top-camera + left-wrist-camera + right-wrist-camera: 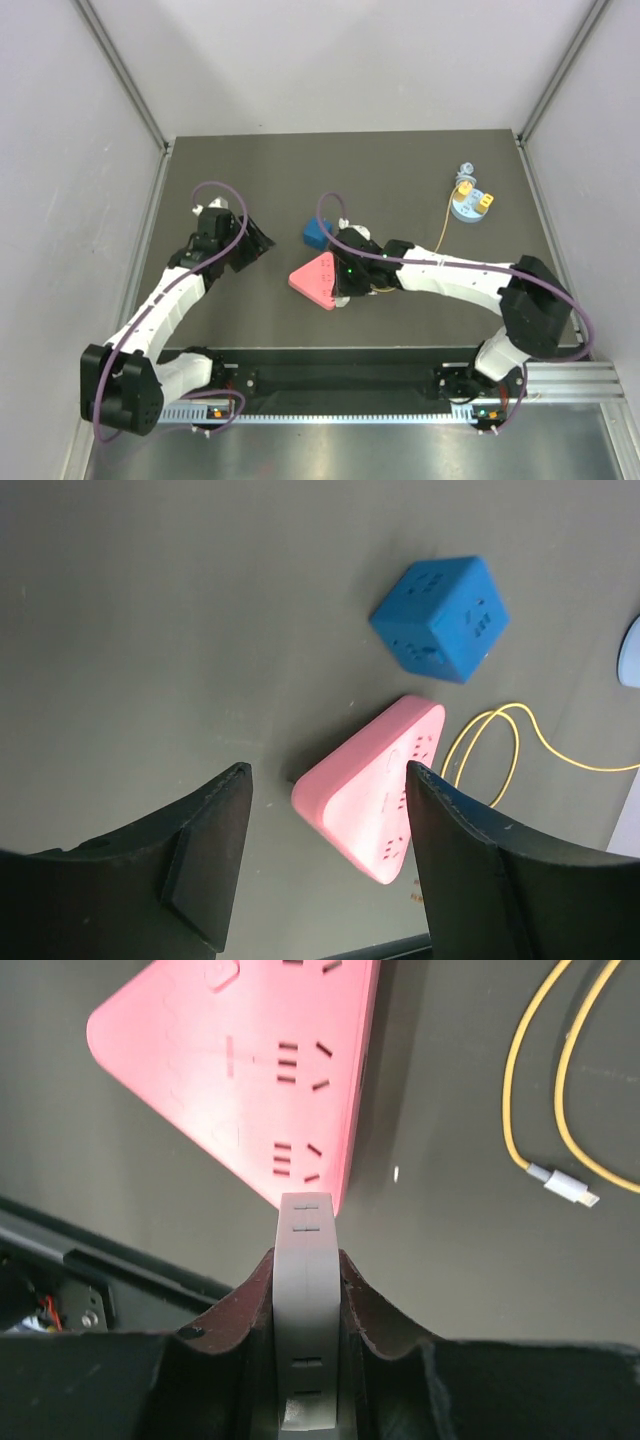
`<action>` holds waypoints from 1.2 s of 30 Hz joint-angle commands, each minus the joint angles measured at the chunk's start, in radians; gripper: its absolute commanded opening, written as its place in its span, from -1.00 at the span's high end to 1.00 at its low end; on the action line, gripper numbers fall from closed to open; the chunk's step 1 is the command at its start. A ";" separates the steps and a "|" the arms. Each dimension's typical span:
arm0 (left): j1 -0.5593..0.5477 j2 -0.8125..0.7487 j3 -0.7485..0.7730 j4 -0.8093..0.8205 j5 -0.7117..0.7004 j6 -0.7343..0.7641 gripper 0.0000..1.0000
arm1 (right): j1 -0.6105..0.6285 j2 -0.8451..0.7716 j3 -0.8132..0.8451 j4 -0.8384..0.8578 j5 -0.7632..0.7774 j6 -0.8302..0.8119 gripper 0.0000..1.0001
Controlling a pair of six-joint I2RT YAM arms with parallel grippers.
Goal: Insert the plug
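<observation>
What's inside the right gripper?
A narrow pale grey block with small slots, clamped in the right gripper, its tip by a corner of the pink triangular socket strip. Its lower end shows between the gripper's fingers, with no cable to be seen on it.

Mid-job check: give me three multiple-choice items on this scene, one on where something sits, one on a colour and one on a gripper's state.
1. In the top view, the blue cube lies:
A) on the far side of the pink socket block
B) on its near side
C) stacked on it

2. The loose cable is:
A) red
B) yellow
C) black

3. The left gripper is:
A) shut on the cube
B) open and empty
C) shut on the cable

Answers:
1 A: the top view shows the cube beyond the block, apart from it.
2 B: both wrist views show it yellow.
3 B: the left wrist view shows its fingers spread, gripping nothing.
</observation>
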 commanded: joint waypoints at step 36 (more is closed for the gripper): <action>0.001 -0.011 -0.116 0.114 0.039 -0.013 -0.34 | 0.043 0.241 0.288 -0.163 0.113 0.014 1.00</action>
